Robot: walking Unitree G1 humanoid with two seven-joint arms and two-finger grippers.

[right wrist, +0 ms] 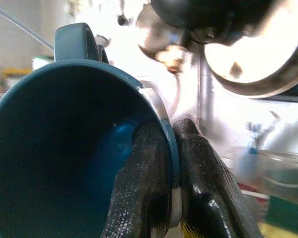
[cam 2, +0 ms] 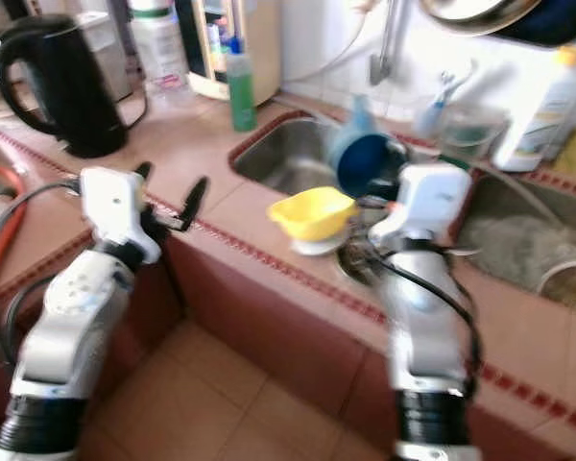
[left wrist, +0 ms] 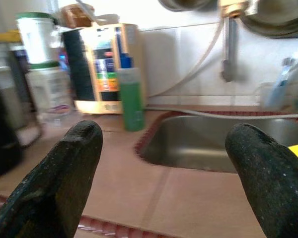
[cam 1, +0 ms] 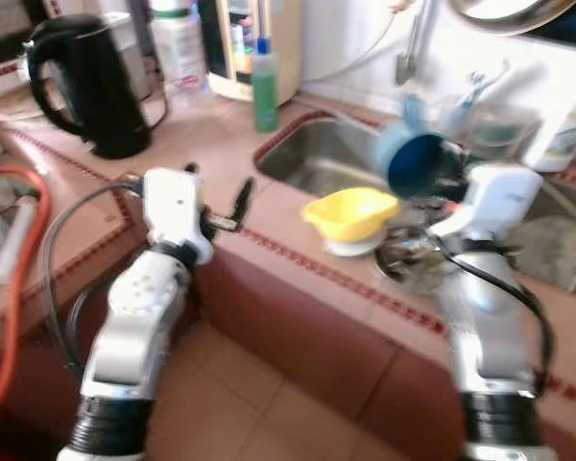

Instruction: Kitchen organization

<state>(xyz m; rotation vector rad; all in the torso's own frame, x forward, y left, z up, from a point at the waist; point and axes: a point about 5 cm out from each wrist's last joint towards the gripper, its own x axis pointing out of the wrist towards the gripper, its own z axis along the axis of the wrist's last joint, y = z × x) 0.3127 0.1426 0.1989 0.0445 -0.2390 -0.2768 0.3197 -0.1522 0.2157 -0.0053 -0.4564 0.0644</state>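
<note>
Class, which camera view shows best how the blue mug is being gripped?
The right wrist view: the right gripper pinches the blue mug at its rim, one finger inside, one outside. Both eye views show the mug blurred, held above the sink. The left wrist view shows the sink.

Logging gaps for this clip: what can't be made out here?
- Right gripper fingertips: head views, hidden behind the blue cup.
- Yellow bowl: contents hidden by its rim; motion blur.
- Items in the sink beside the right arm: blurred, unidentifiable.
- Green bottle label: too blurred.
- Left gripper: open, empty.

Left end effector (cam 1: pixel 216 197) agape, right end effector (right wrist: pixel 171 198) clamped.
</note>
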